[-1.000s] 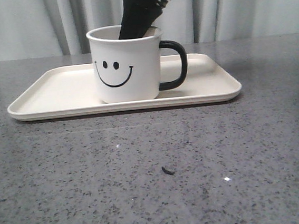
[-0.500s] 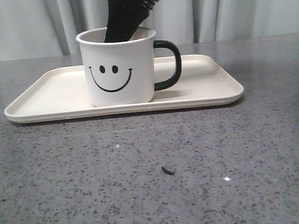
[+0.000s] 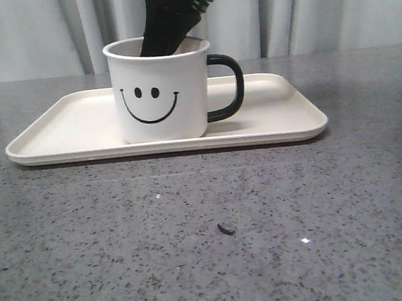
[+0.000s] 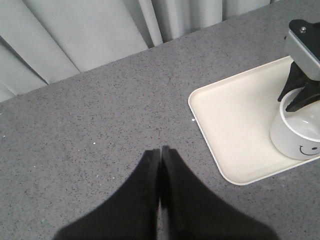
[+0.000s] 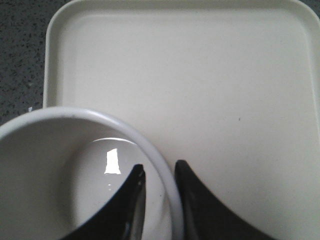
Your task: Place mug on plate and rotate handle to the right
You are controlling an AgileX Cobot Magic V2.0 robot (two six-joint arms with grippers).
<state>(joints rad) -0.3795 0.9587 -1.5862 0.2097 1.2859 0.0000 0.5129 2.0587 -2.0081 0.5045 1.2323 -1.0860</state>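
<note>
Front view: the mug [image 3: 159, 90] stands upright on the plate [image 3: 275, 111], handle [image 3: 227, 86] pointing right; it has held still for half a second after sliding left, so placement looks finished.
Left wrist view: left gripper [image 4: 160, 152] is pressed closed and empty over the bare table [image 4: 100, 115].
Right wrist view: right gripper [image 5: 160, 172] pinches the mug's rim, one finger inside, one outside; release seems next.

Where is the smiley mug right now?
In the front view, the mug stands on the plate, left of its middle, handle pointing right. The right hand pinches its rim.
</note>
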